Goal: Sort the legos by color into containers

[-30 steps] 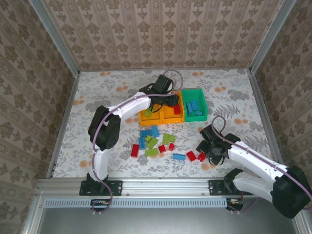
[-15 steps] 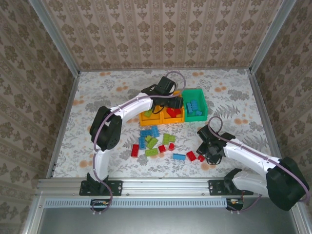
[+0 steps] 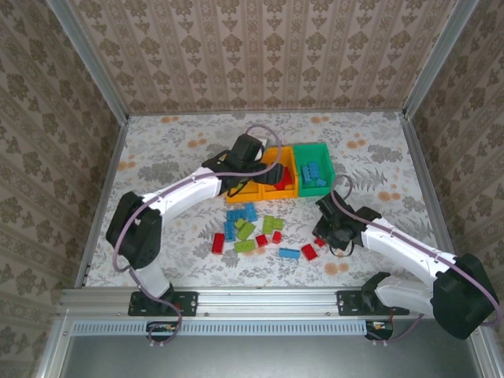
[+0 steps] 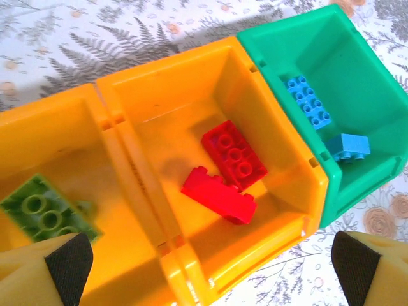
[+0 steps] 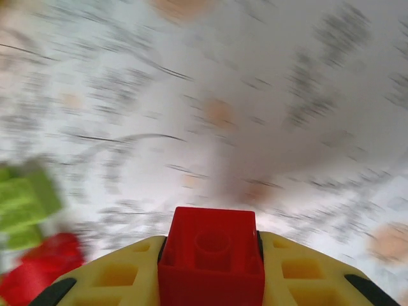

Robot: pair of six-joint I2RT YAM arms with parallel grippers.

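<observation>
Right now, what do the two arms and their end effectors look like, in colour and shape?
Both arms, left arm and right arm, have white links, black joints and a mauve cable looping alongside. The left end effector and right end effector have yellow fingers with black pads.

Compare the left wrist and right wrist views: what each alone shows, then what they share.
Left wrist view: a lime brick in the left orange bin, two red bricks in the middle orange bin, two blue bricks in the green bin, with the left hand open above them. Right wrist view, blurred: the right hand clamped on a small red brick, with a loose lime brick and a loose red brick at left. Shared: the floral table cover and yellow fingers with dark pads.
</observation>
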